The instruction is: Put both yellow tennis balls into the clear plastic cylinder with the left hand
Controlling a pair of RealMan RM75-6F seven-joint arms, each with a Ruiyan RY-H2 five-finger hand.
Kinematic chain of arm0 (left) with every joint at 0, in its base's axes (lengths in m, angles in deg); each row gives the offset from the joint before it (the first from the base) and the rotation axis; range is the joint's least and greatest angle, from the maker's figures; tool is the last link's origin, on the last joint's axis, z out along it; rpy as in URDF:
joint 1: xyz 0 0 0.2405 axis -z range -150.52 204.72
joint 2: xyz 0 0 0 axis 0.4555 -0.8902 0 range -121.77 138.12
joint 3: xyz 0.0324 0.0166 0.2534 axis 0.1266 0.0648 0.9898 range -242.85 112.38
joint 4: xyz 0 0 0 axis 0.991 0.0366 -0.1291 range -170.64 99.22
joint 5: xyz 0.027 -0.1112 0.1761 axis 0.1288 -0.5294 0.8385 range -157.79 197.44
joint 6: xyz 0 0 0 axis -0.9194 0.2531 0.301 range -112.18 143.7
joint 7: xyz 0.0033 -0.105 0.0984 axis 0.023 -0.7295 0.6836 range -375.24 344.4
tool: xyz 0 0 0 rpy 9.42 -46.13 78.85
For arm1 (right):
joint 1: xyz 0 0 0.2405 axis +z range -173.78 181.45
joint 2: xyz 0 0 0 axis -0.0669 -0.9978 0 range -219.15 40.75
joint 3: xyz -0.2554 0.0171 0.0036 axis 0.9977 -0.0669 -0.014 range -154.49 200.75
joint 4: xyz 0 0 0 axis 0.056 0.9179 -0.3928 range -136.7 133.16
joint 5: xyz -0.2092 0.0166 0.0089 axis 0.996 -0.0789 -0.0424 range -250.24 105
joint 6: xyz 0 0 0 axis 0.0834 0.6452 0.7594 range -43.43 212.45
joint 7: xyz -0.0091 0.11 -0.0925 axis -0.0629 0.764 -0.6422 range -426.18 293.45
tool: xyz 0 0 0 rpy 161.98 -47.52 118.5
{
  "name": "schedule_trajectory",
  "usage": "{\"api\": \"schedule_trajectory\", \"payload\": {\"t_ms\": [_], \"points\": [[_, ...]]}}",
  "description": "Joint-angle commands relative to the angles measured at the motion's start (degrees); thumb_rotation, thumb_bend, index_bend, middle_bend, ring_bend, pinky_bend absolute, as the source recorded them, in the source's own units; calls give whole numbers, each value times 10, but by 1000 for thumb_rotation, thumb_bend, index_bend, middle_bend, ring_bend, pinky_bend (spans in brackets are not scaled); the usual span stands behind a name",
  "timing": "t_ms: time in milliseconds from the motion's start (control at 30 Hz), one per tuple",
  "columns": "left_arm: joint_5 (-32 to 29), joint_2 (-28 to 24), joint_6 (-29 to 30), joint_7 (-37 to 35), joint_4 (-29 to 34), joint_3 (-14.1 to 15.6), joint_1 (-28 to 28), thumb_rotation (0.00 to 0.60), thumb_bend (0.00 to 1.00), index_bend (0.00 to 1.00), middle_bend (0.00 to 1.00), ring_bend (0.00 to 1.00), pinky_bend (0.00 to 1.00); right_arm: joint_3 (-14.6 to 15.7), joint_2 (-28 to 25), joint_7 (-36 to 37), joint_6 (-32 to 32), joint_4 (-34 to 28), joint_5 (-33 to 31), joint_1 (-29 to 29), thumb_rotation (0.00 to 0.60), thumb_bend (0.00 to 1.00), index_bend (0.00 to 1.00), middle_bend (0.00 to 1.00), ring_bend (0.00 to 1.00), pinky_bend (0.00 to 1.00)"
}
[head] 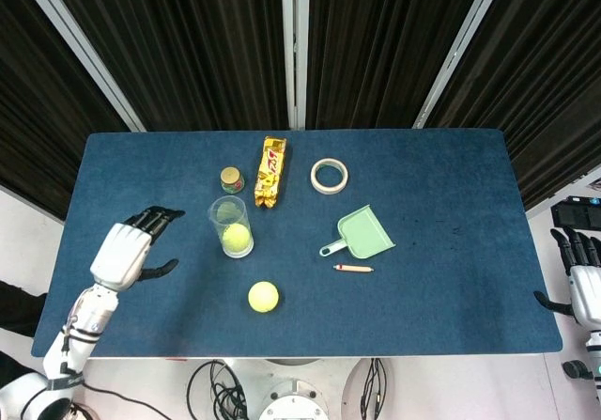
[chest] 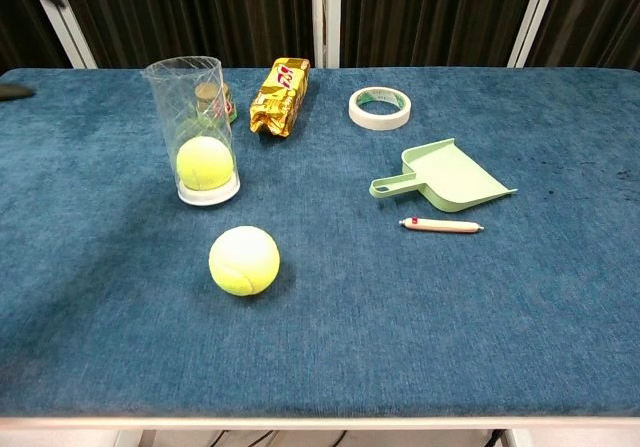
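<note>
A clear plastic cylinder [head: 231, 225] [chest: 194, 127] stands upright left of the table's middle. One yellow tennis ball [head: 237, 239] [chest: 203, 162] lies at its bottom. The second yellow tennis ball [head: 263, 296] [chest: 243, 260] rests on the cloth in front of the cylinder, nearer the front edge. My left hand [head: 126, 250] hovers open with fingers spread near the table's left edge, well left of the cylinder and holding nothing. In the chest view only a dark fingertip shows at the far left. My right hand [head: 582, 284] hangs off the table's right side, fingers straight.
Behind the cylinder stand a small jar [head: 231, 178] and a gold snack packet [head: 270, 170] [chest: 279, 96]. A tape roll [head: 329, 175] [chest: 379, 108], a green dustpan [head: 362, 233] [chest: 444, 177] and a pen [head: 353, 268] [chest: 441, 225] lie right of centre.
</note>
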Motion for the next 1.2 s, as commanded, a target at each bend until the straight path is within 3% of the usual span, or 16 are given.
{"api": "schedule_trajectory", "payload": {"t_ms": [33,200,333,600,800,967,1200], "points": [[41,-8,27,-20,-14,41,-32,600,180,279,323,266,506,0,0,-3,-1,-1,0,0,600,85,0,0,0,0],[57,7,-2,-52,-31,74,-41,600,180,363,365,303,537,1,2,-11,-4,-4,-1,2,600,85,0,0,0,0],[80,35,-36,-75,-62,88,-26,600,180,365,363,306,542,2,3,-14,-9,-5,-3,3,600,85,0,0,0,0],[98,115,-92,-96,-110,67,22,600,178,250,263,249,482,3,4,-7,-21,2,-8,6,600,85,0,0,0,0],[101,165,-125,-89,-124,52,53,600,179,226,251,243,470,2,4,4,-25,10,-10,7,600,85,0,0,0,0],[99,200,-140,-80,-157,42,73,600,175,208,215,166,375,3,4,11,-27,13,-9,6,600,85,0,0,0,0],[94,215,-156,-94,-178,53,83,600,169,126,173,134,334,3,4,15,-31,16,-11,8,600,85,0,0,0,0]]}}
